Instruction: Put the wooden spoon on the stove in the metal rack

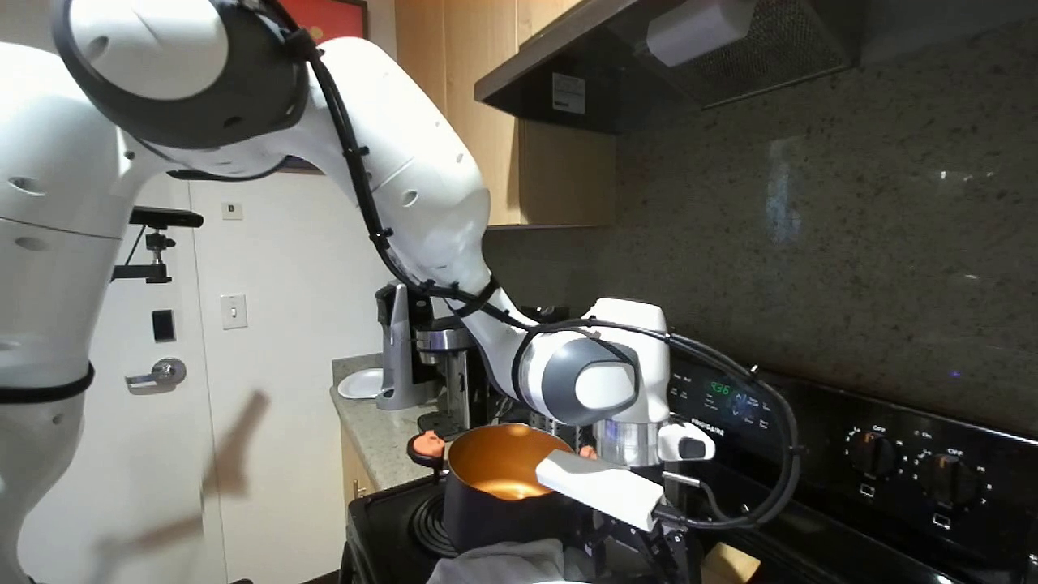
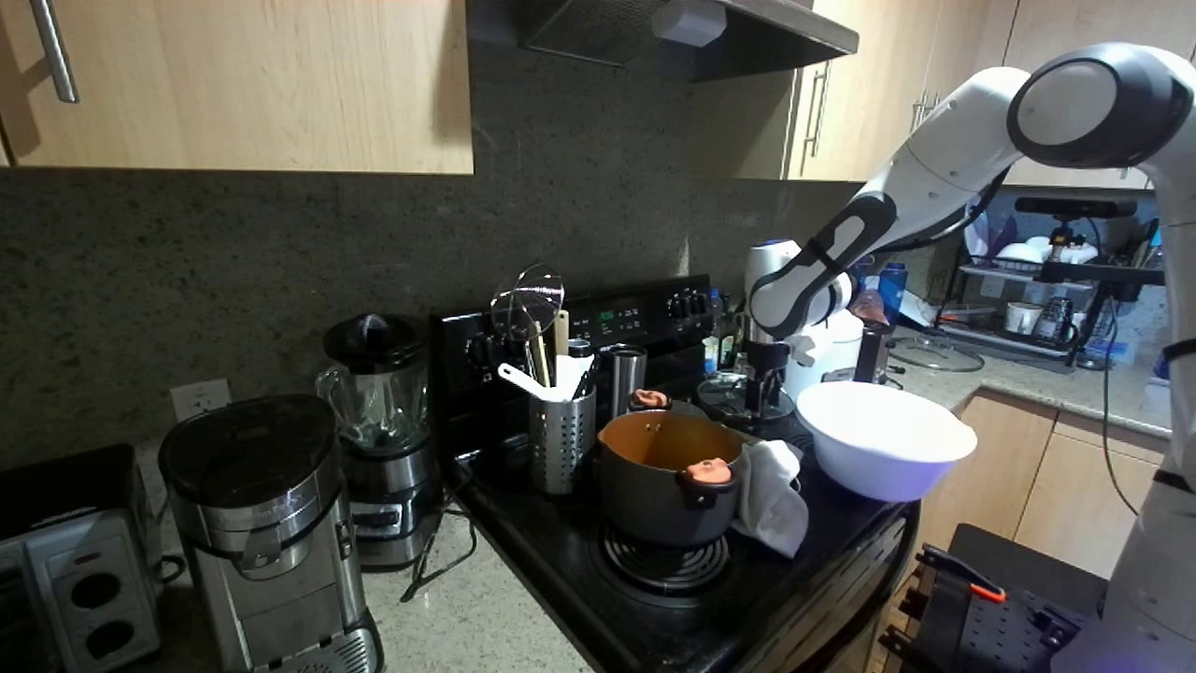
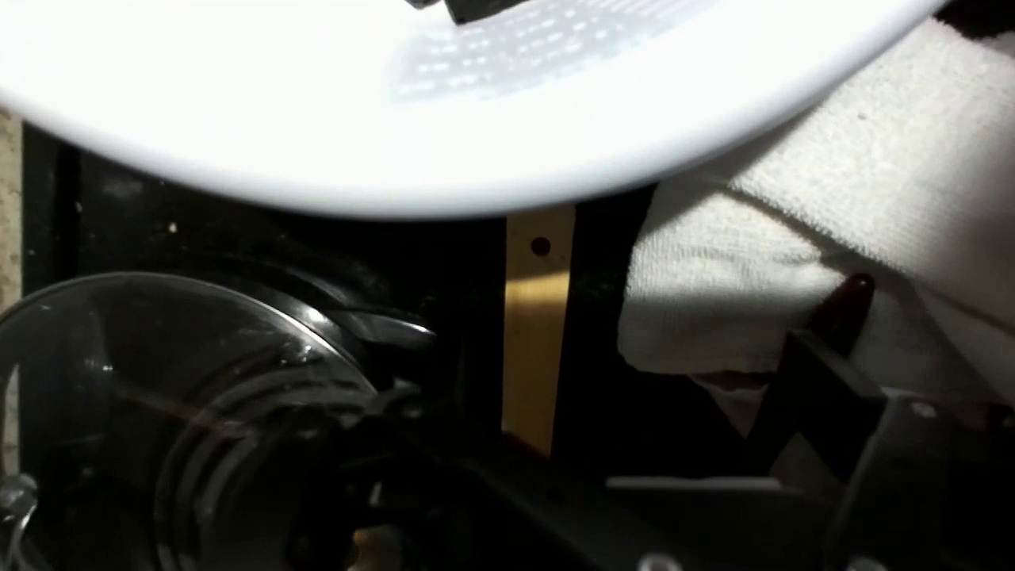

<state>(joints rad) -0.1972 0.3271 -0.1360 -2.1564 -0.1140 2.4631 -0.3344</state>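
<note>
In the wrist view the wooden spoon shows as a narrow tan strip with a hole near its end, lying on the black stove. Its far end goes under the white bowl's rim in that picture, and its near end is lost behind dark gripper parts. My gripper is low over the stove with its jaws wide apart and nothing held; the strip crosses the view between them. A tan wooden piece also shows beside the gripper in an exterior view. The perforated metal rack, full of utensils, stands at the stove's back corner.
A dark pot with an orange inside sits between the rack and the gripper. Close around the gripper are a white bowl, a glass lid and a white towel. A steel canister stands beside the rack.
</note>
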